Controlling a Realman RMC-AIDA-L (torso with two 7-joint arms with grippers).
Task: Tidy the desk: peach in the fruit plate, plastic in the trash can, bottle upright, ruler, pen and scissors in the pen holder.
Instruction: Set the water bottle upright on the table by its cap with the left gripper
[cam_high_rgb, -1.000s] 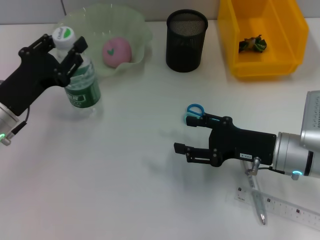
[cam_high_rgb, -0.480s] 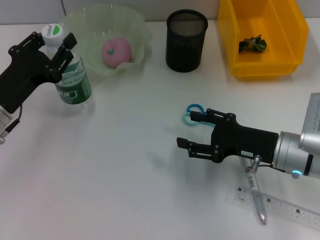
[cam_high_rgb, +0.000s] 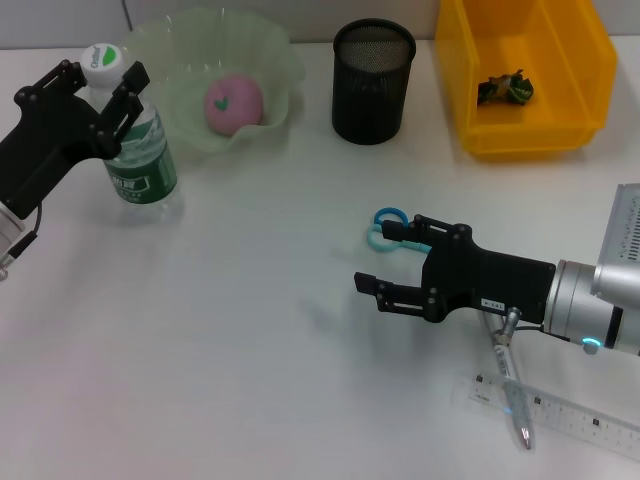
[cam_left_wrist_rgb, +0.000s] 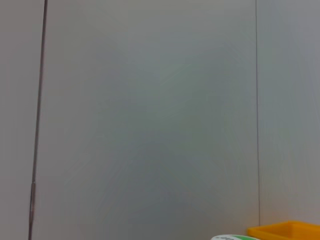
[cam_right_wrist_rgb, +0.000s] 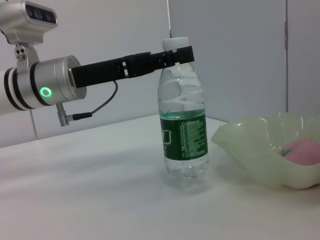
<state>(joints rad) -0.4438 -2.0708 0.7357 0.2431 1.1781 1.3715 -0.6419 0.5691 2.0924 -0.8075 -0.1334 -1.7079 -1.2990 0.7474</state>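
The left gripper (cam_high_rgb: 98, 77) is pinching the bottle (cam_high_rgb: 135, 150) at its neck, upright on the bench (cam_high_rgb: 250, 330) left of the fruit plate (cam_high_rgb: 275, 50). The right gripper (cam_high_rgb: 388, 260), jaws spread, is hovering beside the scissors (cam_high_rgb: 388, 228).

You get bright, even light from above, and the white desk (cam_high_rgb: 250, 330) looks almost washed out, with only a soft grey shadow under the right gripper (cam_high_rgb: 390, 265). The ruler (cam_high_rgb: 560, 412) shows a small shiny spot of glare, and the bottle (cam_right_wrist_rgb: 183, 120) glints a little in the right wrist view. Your left wrist view is mostly a plain, smooth grey wall (cam_left_wrist_rgb: 150, 115).
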